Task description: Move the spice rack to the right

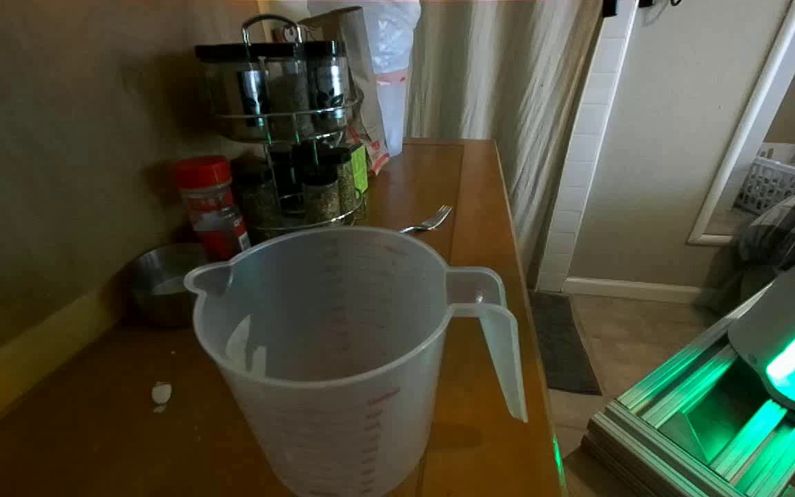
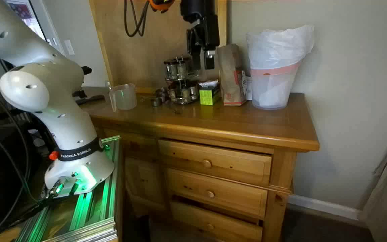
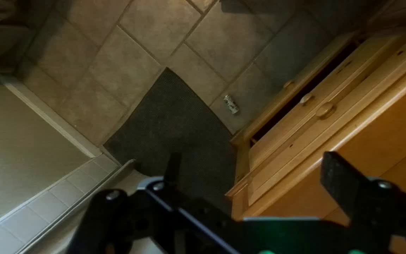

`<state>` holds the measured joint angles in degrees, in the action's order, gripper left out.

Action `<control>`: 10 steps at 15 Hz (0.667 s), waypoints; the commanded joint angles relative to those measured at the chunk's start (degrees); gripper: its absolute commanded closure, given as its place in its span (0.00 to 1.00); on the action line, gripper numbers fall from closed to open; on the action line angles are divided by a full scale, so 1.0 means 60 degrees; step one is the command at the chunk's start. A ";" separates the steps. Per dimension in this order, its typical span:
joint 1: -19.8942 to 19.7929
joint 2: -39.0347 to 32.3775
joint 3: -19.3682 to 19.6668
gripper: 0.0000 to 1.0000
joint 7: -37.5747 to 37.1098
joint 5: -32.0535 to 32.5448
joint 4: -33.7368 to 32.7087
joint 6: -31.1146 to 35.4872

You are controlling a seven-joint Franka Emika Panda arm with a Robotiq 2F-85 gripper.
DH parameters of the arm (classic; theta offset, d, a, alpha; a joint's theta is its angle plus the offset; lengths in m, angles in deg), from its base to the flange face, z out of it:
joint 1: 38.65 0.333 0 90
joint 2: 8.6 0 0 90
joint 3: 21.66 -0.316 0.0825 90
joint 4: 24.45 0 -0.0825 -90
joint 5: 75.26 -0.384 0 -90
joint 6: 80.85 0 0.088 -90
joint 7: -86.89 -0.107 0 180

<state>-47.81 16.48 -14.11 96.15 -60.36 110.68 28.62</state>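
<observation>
The spice rack [image 1: 286, 90] is a round two-tier wire carousel of small glass jars with a loop handle on top. It stands upright on the wooden dresser top against the back wall, and it also shows in an exterior view [image 2: 181, 91]. My gripper [image 2: 203, 64] points down, open and empty. In that picture it hangs above and right of the rack, its near finger overlapping the rack's upper right edge; the depth gap is unclear. In the wrist view the open gripper [image 3: 252, 165] has nothing between its widely spread fingers, and the rack is out of view.
A green box [image 2: 207, 96], paper bag [image 2: 231, 77] and lined bin [image 2: 274, 84] stand right of the rack. The measuring jug [image 1: 328, 386], red-lidded jar [image 1: 212, 203], metal cup [image 1: 170, 283] and fork [image 1: 432, 219] are nearby. The dresser edge [image 3: 315, 165] shows below.
</observation>
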 commanded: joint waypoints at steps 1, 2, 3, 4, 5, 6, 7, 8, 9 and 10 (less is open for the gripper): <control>0.0077 0.0001 0.0063 0.00 -0.0024 0.0025 -0.0018 -0.0029; 0.0077 0.0001 0.0063 0.00 -0.0024 0.0025 -0.0018 -0.0029; 0.0077 0.0001 0.0063 0.00 -0.0024 0.0025 -0.0018 -0.0029; 0.0077 0.0001 0.0063 0.00 -0.0024 0.0025 -0.0018 -0.0029; 0.0077 0.0001 0.0063 0.00 -0.0024 0.0025 -0.0018 -0.0029; 0.0077 0.0001 0.0063 0.00 -0.0024 0.0025 -0.0018 -0.0029; 0.0077 0.0001 0.0063 0.00 -0.0024 0.0025 -0.0018 -0.0029; 0.0279 0.0027 0.0092 0.00 0.0444 -0.0176 0.0011 -0.0084; 0.0575 0.0029 0.0181 0.00 0.1199 -0.0541 -0.0027 -0.0271; 0.0747 -0.0050 0.0131 0.00 0.1430 -0.0755 -0.0120 -0.0413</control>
<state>-46.79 16.48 -13.98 98.79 -61.24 110.70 28.45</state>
